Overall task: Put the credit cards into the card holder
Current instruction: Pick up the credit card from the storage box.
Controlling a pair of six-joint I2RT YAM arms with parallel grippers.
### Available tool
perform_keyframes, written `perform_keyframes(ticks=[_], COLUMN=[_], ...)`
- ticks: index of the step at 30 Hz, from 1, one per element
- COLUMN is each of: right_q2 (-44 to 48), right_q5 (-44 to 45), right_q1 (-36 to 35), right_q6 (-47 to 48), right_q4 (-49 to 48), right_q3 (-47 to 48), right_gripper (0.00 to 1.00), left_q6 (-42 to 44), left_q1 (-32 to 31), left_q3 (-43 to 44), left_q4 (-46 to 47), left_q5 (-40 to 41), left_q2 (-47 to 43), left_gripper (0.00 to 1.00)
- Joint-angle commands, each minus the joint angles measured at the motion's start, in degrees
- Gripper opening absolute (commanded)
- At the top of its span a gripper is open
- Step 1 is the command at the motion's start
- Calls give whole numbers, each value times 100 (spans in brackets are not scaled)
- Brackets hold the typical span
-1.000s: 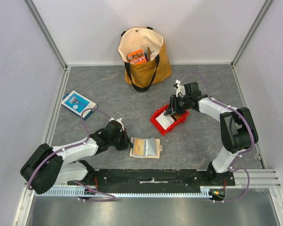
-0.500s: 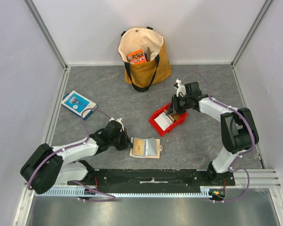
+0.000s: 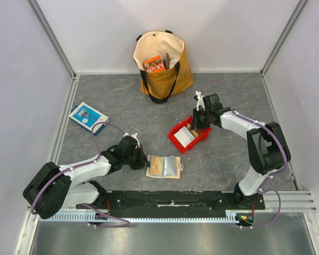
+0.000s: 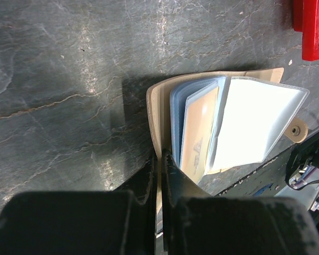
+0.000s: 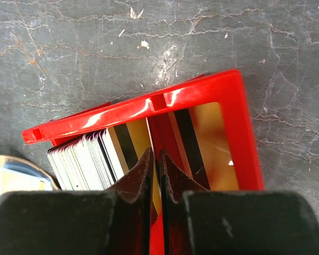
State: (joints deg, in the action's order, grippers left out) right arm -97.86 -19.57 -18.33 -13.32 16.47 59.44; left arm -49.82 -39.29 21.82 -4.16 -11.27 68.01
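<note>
The beige card holder point(image 3: 166, 167) lies open near the table's front, with clear sleeves and an orange-brown card point(image 4: 198, 127) in one sleeve. My left gripper point(image 3: 147, 163) is shut on the holder's left cover edge point(image 4: 155, 114); the jaws point(image 4: 160, 159) pinch it. The credit cards point(image 3: 184, 137) stand as a pale stack point(image 5: 80, 154) in a red tray point(image 3: 175, 139). My right gripper point(image 3: 193, 125) is inside the tray point(image 5: 149, 103), its jaws point(image 5: 155, 157) nearly closed on the edge of a gold card with a black stripe point(image 5: 130, 139). Another gold card point(image 5: 204, 138) lies flat in the tray.
A tan tote bag point(image 3: 162, 69) holding an orange packet point(image 3: 154, 64) stands at the back centre. A blue-and-white flat box point(image 3: 88, 117) lies at the left. Grey walls enclose the table on three sides.
My right gripper has tilted and lowered slightly over the red tray. The left arm and the card holder have not moved.
</note>
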Motion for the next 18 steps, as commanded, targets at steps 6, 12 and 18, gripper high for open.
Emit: perform_keyframes(ticks=[6,12,18], right_q2=[198,119,539], right_q5=[1218,1456,1851], right_q1=[-592,-795,-830], right_q6=[374,541,523], right_q4=[313,533,550], right_q3=[138,252,384], right_gripper=[18,18,0], left_q6=[245,236,236], left_q1=[-9,-17,-9], left_q3=[147,103,68], left_q4=[170,170,109], left_q5=[-139,-148,-113], left_q2=[-7,-86,-209], left_gripper=[2,2,2])
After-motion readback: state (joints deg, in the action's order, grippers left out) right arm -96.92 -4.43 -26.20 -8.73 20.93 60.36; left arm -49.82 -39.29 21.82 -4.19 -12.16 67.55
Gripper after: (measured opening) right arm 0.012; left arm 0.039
